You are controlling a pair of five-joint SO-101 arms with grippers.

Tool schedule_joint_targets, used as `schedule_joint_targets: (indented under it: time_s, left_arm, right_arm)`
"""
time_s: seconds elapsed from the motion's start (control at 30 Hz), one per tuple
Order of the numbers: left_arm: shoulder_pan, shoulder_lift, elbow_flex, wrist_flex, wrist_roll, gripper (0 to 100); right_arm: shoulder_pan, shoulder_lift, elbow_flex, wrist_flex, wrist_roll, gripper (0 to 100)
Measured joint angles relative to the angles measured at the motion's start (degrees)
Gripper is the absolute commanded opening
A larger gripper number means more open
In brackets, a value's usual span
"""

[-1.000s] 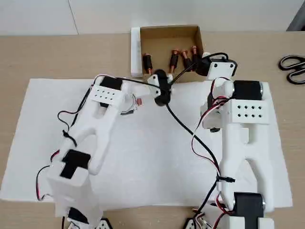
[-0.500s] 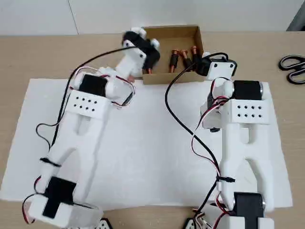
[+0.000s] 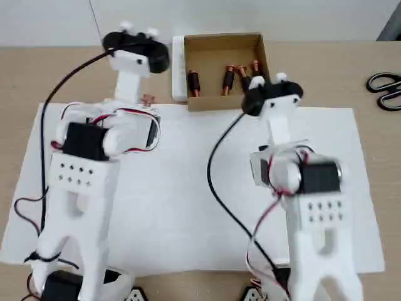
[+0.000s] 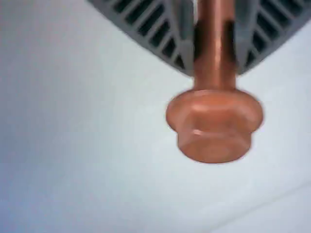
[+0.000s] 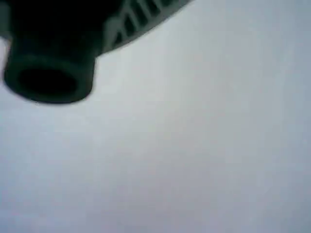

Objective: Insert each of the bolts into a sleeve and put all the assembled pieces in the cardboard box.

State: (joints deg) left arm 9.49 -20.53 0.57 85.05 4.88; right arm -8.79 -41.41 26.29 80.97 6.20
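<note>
- Left wrist view: the left gripper (image 4: 214, 41) is clamped across the smooth shank of a copper bolt (image 4: 214, 124), with the flanged head sticking out clear of the jaws.
- Right wrist view: the right gripper (image 5: 82, 24) pinches a black sleeve (image 5: 48, 73) by its outer wall. The open bore points away from the jaws.
- We judge the bolt to be light, rigid and slick. Held on the round shank it could swivel or slide, so a firm squeeze close under the head suits it.
- We take the sleeve to be light too, perhaps slightly yielding. It is best held by its sides so that the hole stays free.
- High view places both parts against the cardboard box (image 3: 219, 41). The bolt hangs just off its front left corner, above the white sheet (image 3: 188, 188).
- The right wrist sits just in front of the box's front right corner and covers the sleeve from above.
- High view also lets us count four assembled pieces (image 3: 229, 78) lying inside the box, which neither wrist view offers.
- Wrist views alone reveal each grip up close.
</note>
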Motion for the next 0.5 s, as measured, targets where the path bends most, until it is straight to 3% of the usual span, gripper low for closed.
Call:
schedule_joint_targets:
  time_s: [0.17, 0.37, 0.5]
  left_arm:
    - [0.0, -2.2, 2.81, 0.26, 8.7, 1]
    - [0.0, -2.46, 4.22, 0.09, 18.2, 1]
    - [0.0, -2.55, 4.84, -2.11, 20.75, 1]
  right_arm:
    - [-0.18, -13.27, 13.36, -11.25, -0.35, 0.4]
    - [0.0, -15.38, 25.41, -23.38, -2.81, 0.4]
    - [-0.09, -15.56, 29.89, -29.8, -2.9, 0.4]
